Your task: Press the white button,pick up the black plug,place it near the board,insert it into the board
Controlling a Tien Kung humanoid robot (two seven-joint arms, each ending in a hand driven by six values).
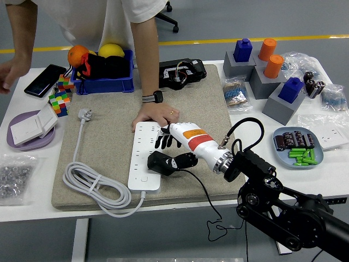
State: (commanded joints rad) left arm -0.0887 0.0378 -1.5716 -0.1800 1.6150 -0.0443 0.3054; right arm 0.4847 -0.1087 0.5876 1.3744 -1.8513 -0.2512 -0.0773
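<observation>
- Cable (90, 183) lies coiled to the left of the white board (146, 154), running up to a grey-white plug head (85, 114) that rests on the mat (212, 117), well left of the board's far end; none of this belongs to the coming move.
- White board is a long power strip on the mat, its long axis running from near to far, slightly tilted; its near end carries what looks like the white button (144, 178), too small to be sure.
- A person's hand (154, 114) presses flat on the board's far end, seemingly steadying it; the person's other hand (11, 71) hangs far off to the left of the board, over the table's edge.
- Black plug (162, 162) sits at the board's right edge, over or touching its near half; whether its pins are in a socket I cannot tell.
- Right hand (173, 148) comes in from the board's right, thumb appearing to rest on the plug while the upper black fingers (163, 140) spread out over the board, just beyond the plug; a firm grip is not clear.
- Judged from this, the plug lies directly below and toward the near side of those spread fingers, so seating it means a downward press onto the board, and only this arm is in reach.
</observation>
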